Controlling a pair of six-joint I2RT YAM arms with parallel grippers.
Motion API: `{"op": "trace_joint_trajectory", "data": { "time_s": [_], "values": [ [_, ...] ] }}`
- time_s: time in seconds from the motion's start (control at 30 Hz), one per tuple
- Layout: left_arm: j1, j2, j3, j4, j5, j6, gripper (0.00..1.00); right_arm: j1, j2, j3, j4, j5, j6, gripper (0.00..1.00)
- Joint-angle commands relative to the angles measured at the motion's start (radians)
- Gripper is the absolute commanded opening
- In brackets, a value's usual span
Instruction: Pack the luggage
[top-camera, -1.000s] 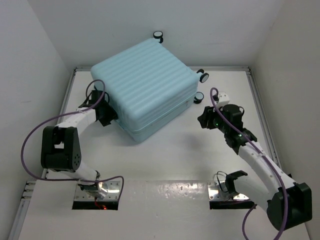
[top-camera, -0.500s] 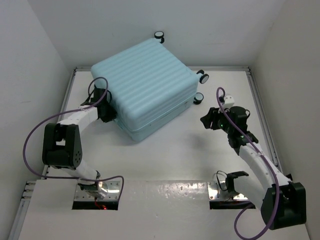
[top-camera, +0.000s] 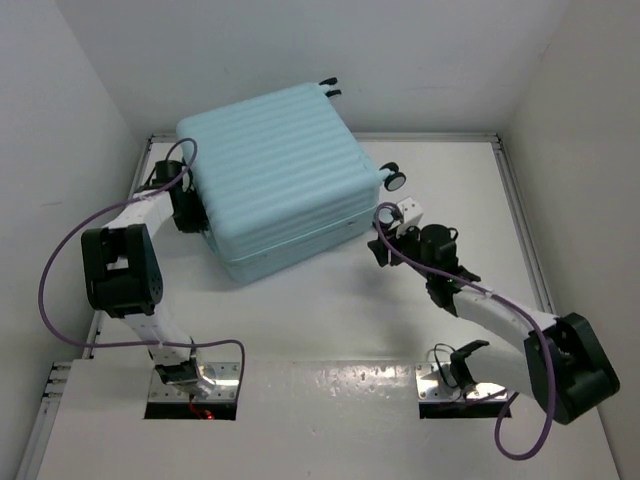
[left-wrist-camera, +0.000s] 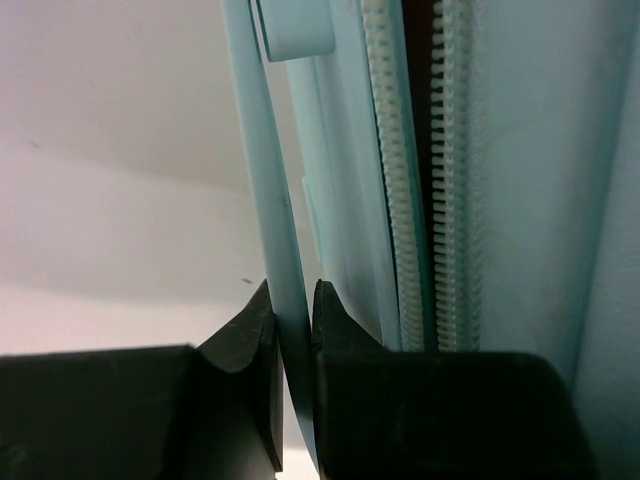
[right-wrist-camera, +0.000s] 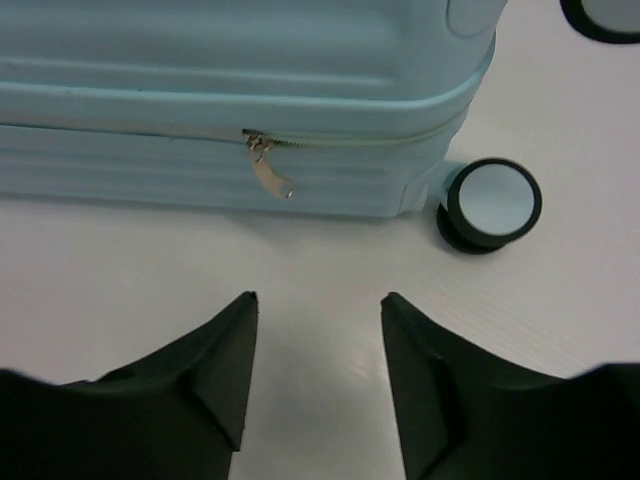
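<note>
Looking down from above, we found the luggage (top-camera: 275, 170) lying flat, ribbed shell up, toward 11 o'clock on the table (top-camera: 330, 330). The left gripper (left-wrist-camera: 290, 300) was pinched shut on a thin blue band (left-wrist-camera: 262, 170), probably a carry handle, at the case's 9 o'clock side beside the zip teeth (left-wrist-camera: 400, 200). The right gripper (right-wrist-camera: 315, 300) stood open and empty at 4 o'clock, facing the zip pull (right-wrist-camera: 270, 172) and a wheel (right-wrist-camera: 490, 203). We judged the band could slip from so narrow a pinch, or the case could swing on its wheels. We could read no brand or lettering.
</note>
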Motion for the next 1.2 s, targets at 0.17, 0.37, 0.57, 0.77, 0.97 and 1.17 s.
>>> {"op": "trace_joint_trajectory", "data": {
  "time_s": [0.17, 0.37, 0.57, 0.77, 0.97, 1.17],
  "values": [
    [0.062, 0.092, 0.084, -0.183, -0.106, 0.222, 0.00, 0.143, 0.193, -0.013, 0.393, 0.168, 0.052, 0.59],
    [0.062, 0.135, 0.097, -0.183, -0.106, 0.222, 0.00, 0.176, 0.385, 0.072, 0.555, 0.204, 0.123, 0.55],
    [0.073, 0.135, 0.086, -0.173, -0.106, 0.213, 0.00, 0.217, 0.417, 0.089, 0.574, 0.219, 0.120, 0.53],
    [0.082, 0.135, 0.054, -0.162, -0.086, 0.182, 0.00, 0.234, 0.441, 0.121, 0.560, 0.218, 0.132, 0.48],
    [0.082, 0.135, 0.054, -0.152, -0.086, 0.170, 0.00, 0.234, 0.495, 0.169, 0.526, 0.285, 0.128, 0.37],
    [0.082, 0.135, 0.054, -0.152, -0.086, 0.150, 0.00, 0.197, 0.532, 0.203, 0.520, 0.262, 0.134, 0.00]
  ]
}}
